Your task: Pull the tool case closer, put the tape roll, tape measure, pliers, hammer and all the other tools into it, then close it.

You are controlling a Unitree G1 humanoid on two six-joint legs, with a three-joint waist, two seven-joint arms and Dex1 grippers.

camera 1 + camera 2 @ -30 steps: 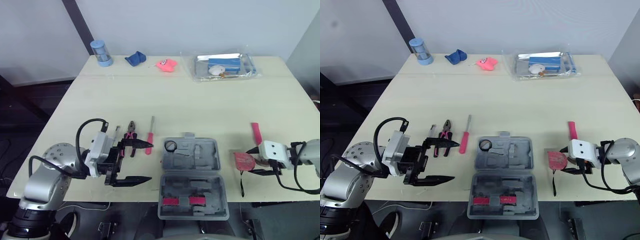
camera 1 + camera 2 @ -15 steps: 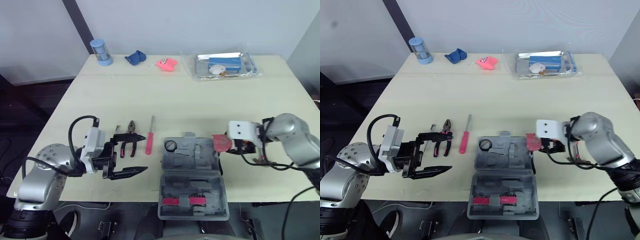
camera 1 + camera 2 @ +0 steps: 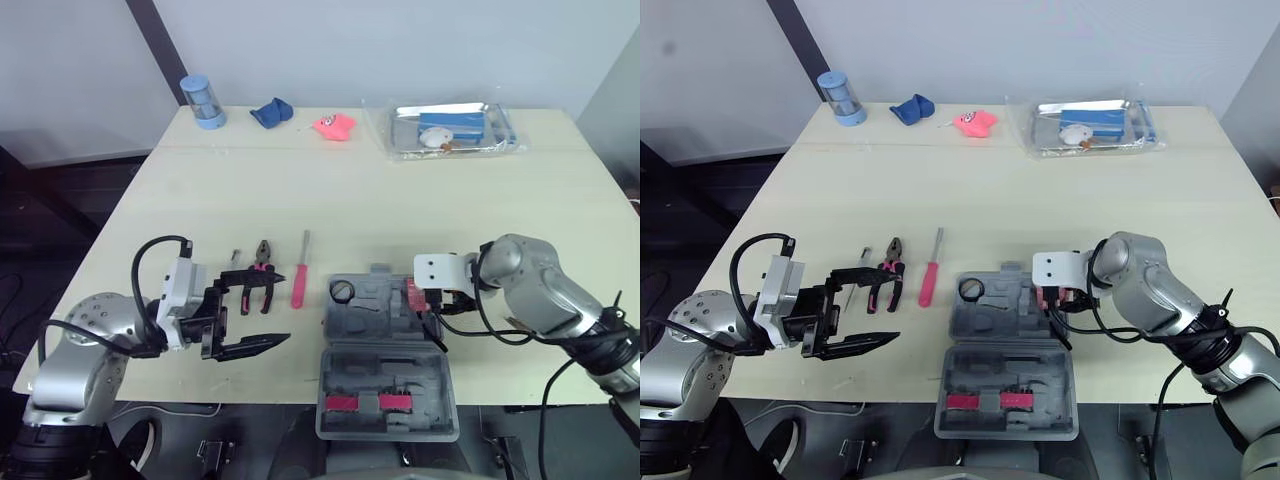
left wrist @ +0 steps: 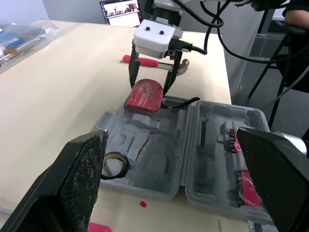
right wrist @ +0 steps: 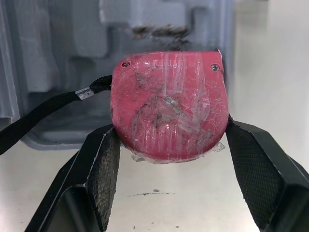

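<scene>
In the lower centre the open tool case [image 3: 385, 350] lies at the front edge of the table [image 3: 400, 190], with the tape roll [image 3: 342, 292] already inside. The right gripper [image 4: 148, 89], closed on the red tape measure [image 4: 145, 95], has come from the lower right to the case's right rim, so I judge the drop is close. At lower left the left gripper [image 3: 268, 315] waits wide open and empty, near the pliers [image 3: 260, 285]. At the top stand a blue cup [image 3: 202, 105], a clear bag [image 3: 450, 130] and a grey wall.
</scene>
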